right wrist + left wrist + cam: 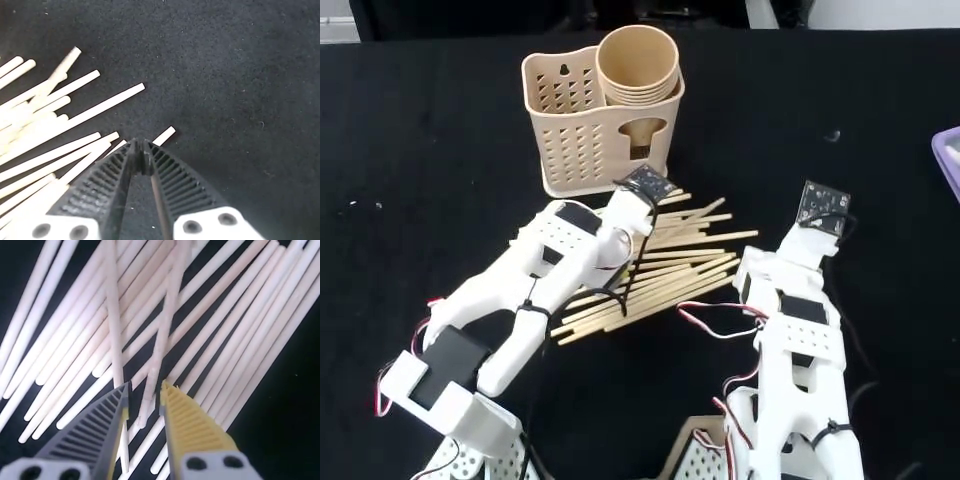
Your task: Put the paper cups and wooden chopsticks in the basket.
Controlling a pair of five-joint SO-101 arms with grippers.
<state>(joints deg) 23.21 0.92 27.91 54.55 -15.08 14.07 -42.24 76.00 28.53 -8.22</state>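
Black cloth (880,90) covers the table (420,120); a lavender container edge (948,160) sits at its right

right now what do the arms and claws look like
Both arms are blocky white plastic with black motors, left arm and right arm, trailing red, white and black cables. The left claw has one grey and one yellow ribbed finger; the right claw is black, ribbed.

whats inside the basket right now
A stack of paper cups stands in one compartment of the basket, rims above its wall. Nothing sticks out of the other compartment, whose floor the front wall hides. The chopsticks lie outside.
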